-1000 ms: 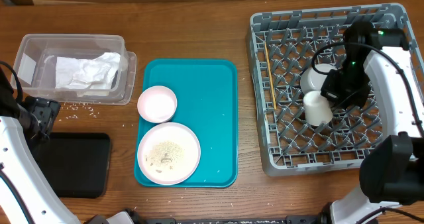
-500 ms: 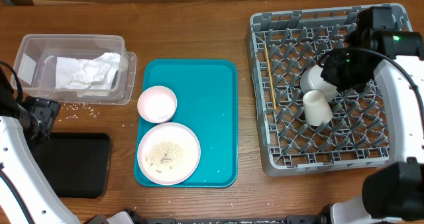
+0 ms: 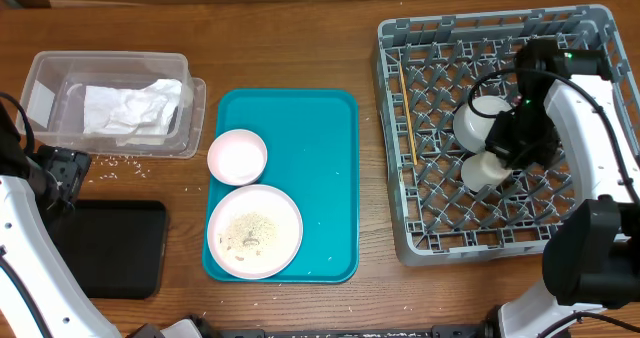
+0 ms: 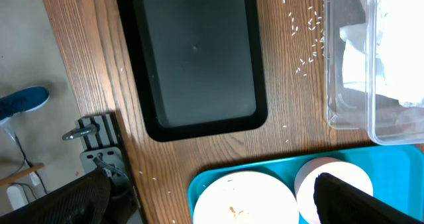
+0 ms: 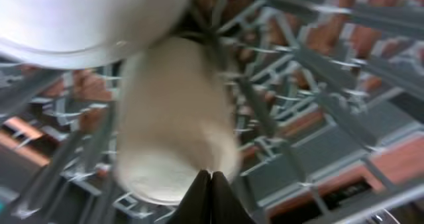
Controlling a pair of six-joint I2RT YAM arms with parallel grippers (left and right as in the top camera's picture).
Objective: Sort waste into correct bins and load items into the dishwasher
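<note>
Two arms and one table, entered from the left and right.

- Left gripper (image 4: pixel 212 184): fingers spread wide with nothing between them. It hung above the table's nine o'clock edge, between tub and black tray.
- Clear tub (image 3: pixel 40 78): stood at ten o'clock and held the crumpled napkins (image 3: pixel 130 108).
- Rice grains (image 3: pixel 110 163): lay scattered on the wood just off the tub's six o'clock side.
- Black tray (image 3: pixel 110 248): lay flat at eight o'clock.
- Teal tray (image 3: pixel 320 178): lay at centre.
  - Pink bowl (image 3: pixel 237 156) sat at its ten o'clock.
  - Plate (image 3: pixel 254 231) sat at its seven o'clock, just beside the bowl, with a patch of rice on it.
- Dish rack (image 3: pixel 400 228): stood at three o'clock.
  - Chopsticks (image 3: pixel 406 113) lay along its nine o'clock side.
  - Pale bowl (image 3: pixel 478 118) sat near its middle.
  - Cup (image 3: pixel 478 170) lay on its side just off the bowl's six o'clock.
- Right gripper (image 5: pixel 211 187): fingers pressed together and gripping nothing, with the tips at the cup's three o'clock side. Whether they touched the cup could not be told.
</note>
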